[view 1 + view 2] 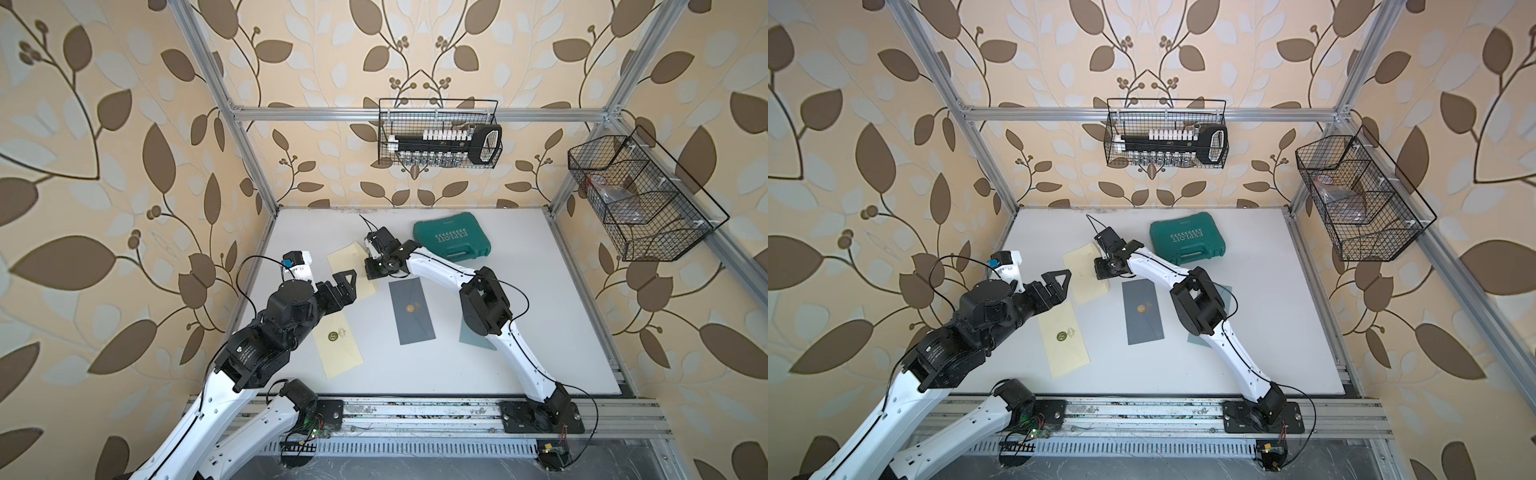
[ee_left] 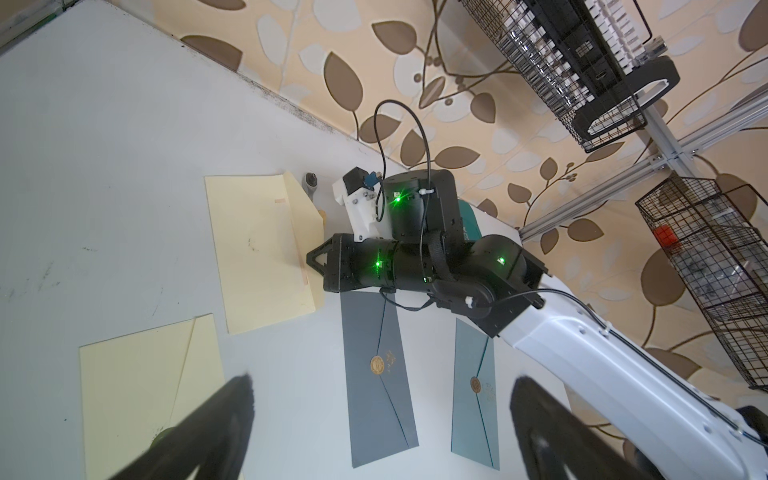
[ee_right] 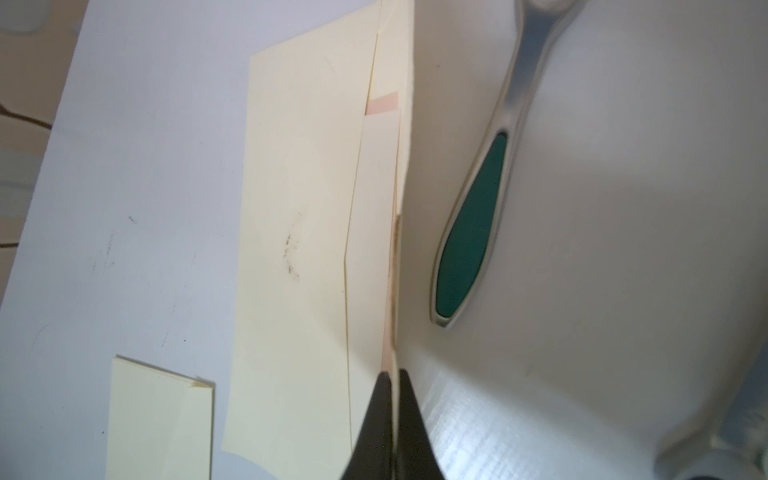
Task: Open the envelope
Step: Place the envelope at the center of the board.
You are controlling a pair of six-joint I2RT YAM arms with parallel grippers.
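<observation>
Far back on the white table, the yellow envelope lies flat. One long side sits right under the right gripper. The left gripper hangs in the air near the other long side.

Four envelopes are on the table. Two are pale yellow and two are dark (a grey envelope and a blue-green envelope, which is partly under the right arm). The second yellow envelope and both dark ones have round seals. One green case, one tool with a green handle, one back basket and one side basket are there too.

The right gripper's fingers are pressed together on the edge of the flap, which is lifted off the paper. The left gripper is spread wide and holds nothing.
</observation>
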